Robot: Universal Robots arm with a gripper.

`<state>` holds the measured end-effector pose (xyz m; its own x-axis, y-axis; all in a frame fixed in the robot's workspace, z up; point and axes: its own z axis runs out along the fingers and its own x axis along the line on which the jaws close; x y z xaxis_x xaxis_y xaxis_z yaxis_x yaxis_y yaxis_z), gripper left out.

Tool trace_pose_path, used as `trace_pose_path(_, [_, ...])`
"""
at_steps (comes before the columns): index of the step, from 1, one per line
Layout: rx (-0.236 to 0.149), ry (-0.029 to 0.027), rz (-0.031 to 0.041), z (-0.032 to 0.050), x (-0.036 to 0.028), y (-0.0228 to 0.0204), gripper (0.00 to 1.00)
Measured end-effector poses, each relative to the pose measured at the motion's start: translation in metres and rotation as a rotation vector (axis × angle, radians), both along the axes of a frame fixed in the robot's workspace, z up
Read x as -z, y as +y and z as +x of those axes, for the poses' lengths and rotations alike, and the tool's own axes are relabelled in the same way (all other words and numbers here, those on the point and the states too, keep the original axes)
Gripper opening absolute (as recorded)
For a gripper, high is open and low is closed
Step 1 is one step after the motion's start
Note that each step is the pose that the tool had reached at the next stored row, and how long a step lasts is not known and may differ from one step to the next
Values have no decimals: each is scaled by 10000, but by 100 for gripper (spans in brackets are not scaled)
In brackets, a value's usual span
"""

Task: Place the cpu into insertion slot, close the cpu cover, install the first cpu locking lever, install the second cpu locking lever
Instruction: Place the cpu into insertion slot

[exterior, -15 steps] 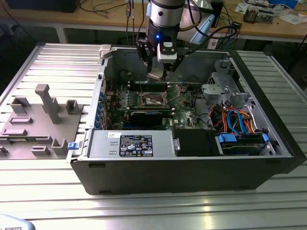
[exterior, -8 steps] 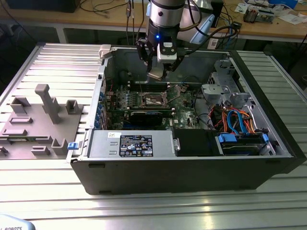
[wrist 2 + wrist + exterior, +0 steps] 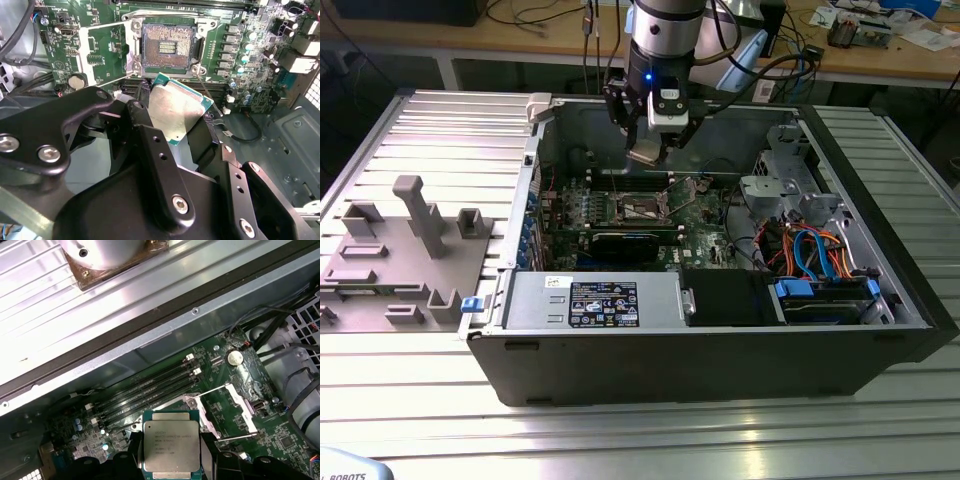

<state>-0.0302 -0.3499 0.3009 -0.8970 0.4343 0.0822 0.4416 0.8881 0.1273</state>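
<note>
The gripper, clamped on opposite edges of the cpu, is holding it above the open insertion slot, well apart. Seating it cleanly is likely calling for squared edges and a flat, gentle descent.

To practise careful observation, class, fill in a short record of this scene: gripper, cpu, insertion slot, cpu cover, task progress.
gripper: shut on the cpu, above the open computer case
cpu: held by its edges, metal top showing, clear of the motherboard
insertion slot: empty, contacts exposed
cpu cover: swung open beside the slot
progress: cpu not yet placed; cover not yet closed
</note>
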Motion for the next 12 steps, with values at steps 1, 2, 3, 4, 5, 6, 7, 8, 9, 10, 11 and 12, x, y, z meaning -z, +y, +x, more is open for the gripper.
trace_pose_path(1, [0, 0, 21, 0, 0, 0, 54])
trace_pose_path(2, [0, 0, 34, 0, 0, 0, 54])
trace_pose_path(3, [0, 0, 45, 0, 0, 0, 54])
trace_pose_path(4, [0, -1, 57, 0, 0, 0, 54])
trace_pose_path(5, [1, 0, 76, 0, 0, 0, 54])
trace_pose_path(6, [1, 0, 93, 0, 0, 0, 54])
trace_pose_path(7, [2, -1, 104, 0, 0, 0, 54])
trace_pose_path(8, [2, 0, 122, 0, 0, 0, 54])
trace_pose_path(9, [2, 0, 132, 0, 0, 0, 54])
trace_pose_path(10, [2, -1, 156, 0, 1, 0, 54])
trace_pose_path(11, [2, -1, 169, 0, 0, 0, 54])
trace_pose_path(12, [2, 0, 178, 0, 0, 0, 54])
